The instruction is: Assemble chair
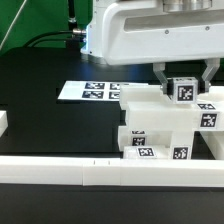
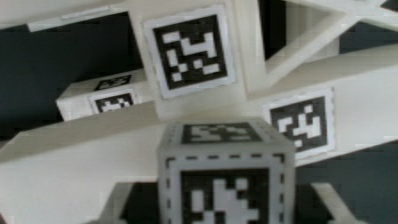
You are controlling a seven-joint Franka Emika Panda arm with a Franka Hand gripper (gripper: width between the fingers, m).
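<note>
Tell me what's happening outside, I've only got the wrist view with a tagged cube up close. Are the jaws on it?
Observer: Yes. In the exterior view, the jaws stand against both sides of the small cube.
Operator: Anything near the parts?
Observer: A long white rail runs across the table, between the chair parts and the exterior camera.
Operator: And beside them?
Observer: The marker board lies flat, to the exterior view's left of the parts.

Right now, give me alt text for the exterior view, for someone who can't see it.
Grey fingers clamp a small glossy white plastic cube with a black-and-white tag, over chunky white tagged chair parts. A thin flat white marker board lies on the black table to the exterior view's left.
</note>
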